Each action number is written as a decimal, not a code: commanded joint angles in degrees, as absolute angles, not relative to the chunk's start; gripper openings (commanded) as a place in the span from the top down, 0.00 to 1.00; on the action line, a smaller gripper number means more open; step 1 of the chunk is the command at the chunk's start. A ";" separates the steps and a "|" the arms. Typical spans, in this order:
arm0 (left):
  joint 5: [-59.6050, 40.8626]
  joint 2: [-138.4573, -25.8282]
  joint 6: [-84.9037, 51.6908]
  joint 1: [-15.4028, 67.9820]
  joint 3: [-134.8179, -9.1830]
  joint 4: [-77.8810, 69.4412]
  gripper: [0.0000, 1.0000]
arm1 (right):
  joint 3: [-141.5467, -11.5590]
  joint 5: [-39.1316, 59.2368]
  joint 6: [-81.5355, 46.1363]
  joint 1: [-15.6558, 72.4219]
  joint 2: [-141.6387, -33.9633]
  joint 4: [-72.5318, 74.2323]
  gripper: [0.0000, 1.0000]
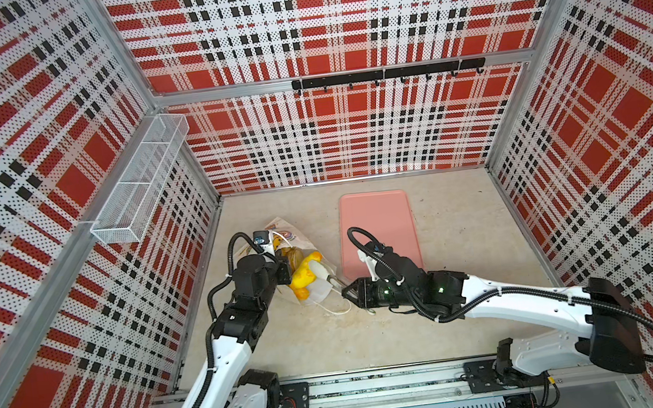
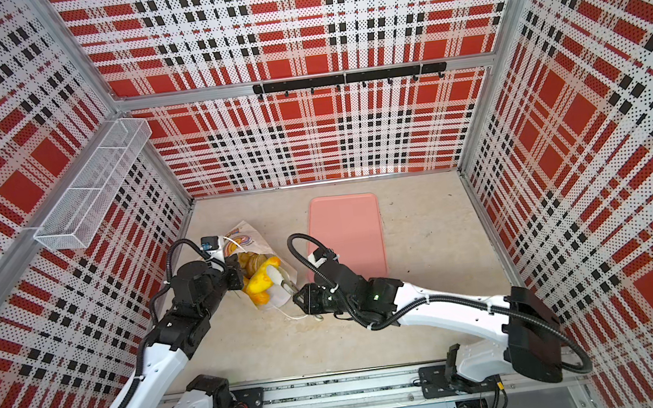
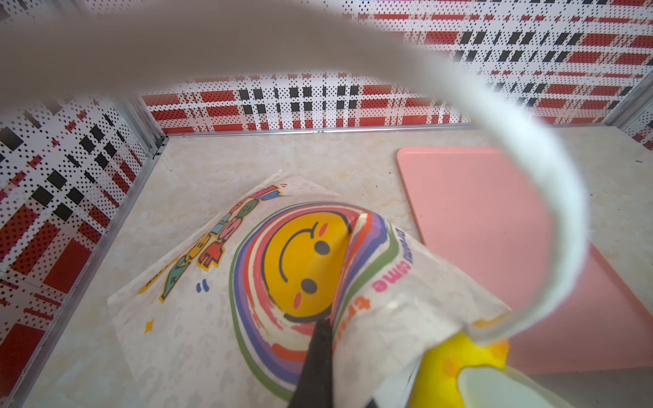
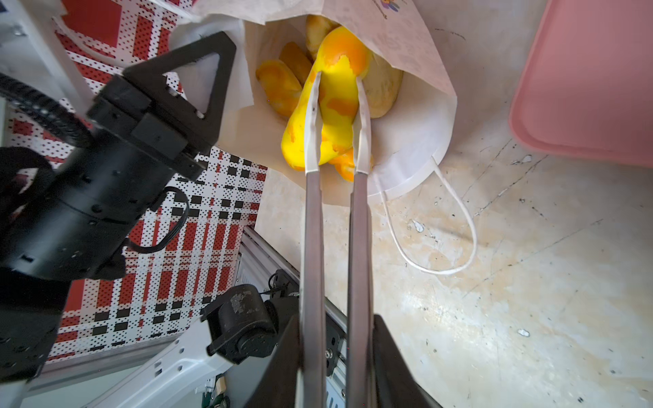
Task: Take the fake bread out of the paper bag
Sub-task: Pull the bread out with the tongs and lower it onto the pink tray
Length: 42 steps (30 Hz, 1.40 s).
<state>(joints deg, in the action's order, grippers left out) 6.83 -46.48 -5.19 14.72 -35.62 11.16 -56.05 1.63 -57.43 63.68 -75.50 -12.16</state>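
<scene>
- The left claw is clenched on the upper lip of the paper bag, which lies on its side on the tabletop, mouth toward 5 o'clock in both top views.
- Fake bread: the long loaf is half out of the mouth; the other pieces are inside.
- The loaf is probably light, soft and smooth; grip across mid-body.
- The right claw is clamped on the tongs, whose tips pinch the loaf.
- The pink tray lies at 3 o'clock from the bag.
</scene>
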 commanded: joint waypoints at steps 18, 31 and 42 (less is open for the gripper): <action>7.62 -48.03 -6.35 15.90 -36.47 10.90 1.00 | -80.78 5.26 -33.14 43.26 -62.27 -64.54 1.00; 8.53 -48.69 -5.11 16.29 -37.33 12.98 1.00 | -99.13 -2.81 -13.71 28.68 -86.58 -74.46 1.00; 8.27 -48.35 -4.36 16.51 -37.50 13.74 1.00 | -107.55 -6.14 -9.15 23.78 -102.99 -70.81 1.00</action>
<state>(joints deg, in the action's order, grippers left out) 7.77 -48.56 -4.47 16.21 -35.86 12.53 -103.74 -4.78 -11.99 23.88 -100.79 -73.17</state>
